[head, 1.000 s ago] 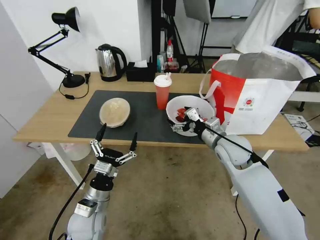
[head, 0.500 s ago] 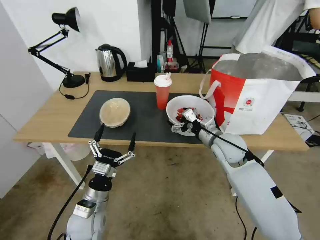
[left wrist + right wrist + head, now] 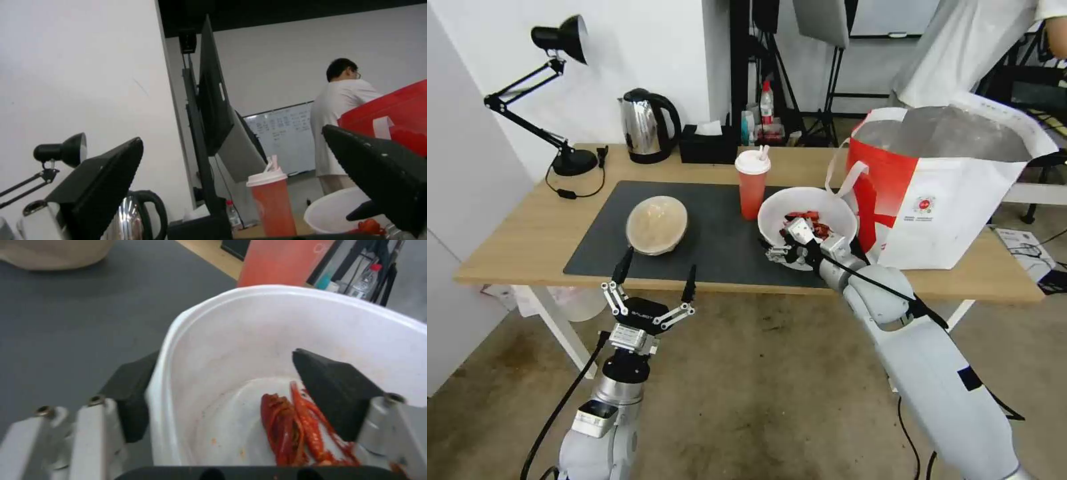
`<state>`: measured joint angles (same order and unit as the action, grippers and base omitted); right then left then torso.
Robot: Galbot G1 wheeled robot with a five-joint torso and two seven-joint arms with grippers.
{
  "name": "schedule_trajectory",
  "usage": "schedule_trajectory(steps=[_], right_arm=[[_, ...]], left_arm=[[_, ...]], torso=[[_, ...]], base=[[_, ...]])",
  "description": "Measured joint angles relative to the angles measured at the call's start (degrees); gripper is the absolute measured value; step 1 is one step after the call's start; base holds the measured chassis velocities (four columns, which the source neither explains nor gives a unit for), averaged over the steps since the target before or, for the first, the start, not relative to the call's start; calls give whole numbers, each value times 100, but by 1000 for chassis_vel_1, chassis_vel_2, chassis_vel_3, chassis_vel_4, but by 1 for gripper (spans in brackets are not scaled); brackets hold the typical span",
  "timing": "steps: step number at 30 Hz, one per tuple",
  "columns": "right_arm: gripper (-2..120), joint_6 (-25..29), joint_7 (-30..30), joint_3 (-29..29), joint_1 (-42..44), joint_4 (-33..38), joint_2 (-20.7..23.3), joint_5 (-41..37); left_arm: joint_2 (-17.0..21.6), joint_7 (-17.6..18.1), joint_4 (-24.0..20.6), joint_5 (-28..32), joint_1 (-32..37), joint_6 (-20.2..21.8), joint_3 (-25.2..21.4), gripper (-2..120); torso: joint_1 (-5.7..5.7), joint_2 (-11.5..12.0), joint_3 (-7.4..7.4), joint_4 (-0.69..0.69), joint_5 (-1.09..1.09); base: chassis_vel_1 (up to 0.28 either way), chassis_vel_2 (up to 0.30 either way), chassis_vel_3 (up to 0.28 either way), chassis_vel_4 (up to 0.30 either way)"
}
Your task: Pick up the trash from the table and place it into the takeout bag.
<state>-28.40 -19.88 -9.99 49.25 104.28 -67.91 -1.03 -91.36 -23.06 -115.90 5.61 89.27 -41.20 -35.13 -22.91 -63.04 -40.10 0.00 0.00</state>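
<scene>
The white bowl [image 3: 810,203] with red food scraps sits on the dark mat [image 3: 714,227] of the table [image 3: 527,227], tipped a little, beside the takeout bag [image 3: 947,193]. My right gripper [image 3: 787,243] is open and straddles its near rim. In the right wrist view one finger [image 3: 129,396] presses the bowl's [image 3: 276,333] outer wall and the other finger [image 3: 333,390] hangs inside, clear of the wall. The red cup [image 3: 753,183] stands behind the bowl. The tan lidded bowl [image 3: 656,223] lies to the left. My left gripper [image 3: 657,270] is open, in front of the table's front edge.
A steel kettle [image 3: 644,127], a black tissue box [image 3: 707,147] and a desk lamp [image 3: 560,100] stand along the table's back. The bag's mouth gapes open, foil lining showing. A person stands behind the bag.
My right gripper has moved slightly left and farther onto the bowl's rim, and the bowl has shifted and tipped a little. The left gripper has shifted slightly.
</scene>
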Motion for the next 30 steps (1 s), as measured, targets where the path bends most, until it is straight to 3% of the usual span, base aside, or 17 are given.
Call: schedule_trajectory(steps=[4, 5, 10, 13, 21, 30], right_arm=[[60, 3, -56, 17, 15, -11, 17, 66], [53, -14, -61, 20, 25, -24, 24, 76], [50, -11, -60, 19, 23, -24, 22, 79], [25, 4, -60, 18, 22, -21, 22, 80], [1, 88, -56, -6, 27, 8, 27, 81], [1, 120, -50, -29, 38, 108, 56, 85]], left_arm=[[0, 2, 10, 1, -7, -14, -9, 100], [1, 3, 16, 2, -10, -19, -16, 100], [1, 3, 20, 2, -15, -18, -14, 100], [1, 3, 24, 3, -21, -21, -14, 100], [0, 3, 39, -1, -32, -21, -15, 100], [-1, 3, 43, -9, -36, -21, -8, 100]], torso=[[0, 0, -1, 2, 0], [-1, 2, -4, -4, 2], [-2, 3, -4, -3, 5], [-3, 2, -3, -2, 0], [-2, 2, -2, 0, 1], [-1, 2, -1, 0, 0]], base=[[0, 0, 0, 0], [0, 0, 0, 0], [0, 0, 0, 0], [0, 0, 0, 0], [0, 0, 0, 0], [0, 0, 0, 0]])
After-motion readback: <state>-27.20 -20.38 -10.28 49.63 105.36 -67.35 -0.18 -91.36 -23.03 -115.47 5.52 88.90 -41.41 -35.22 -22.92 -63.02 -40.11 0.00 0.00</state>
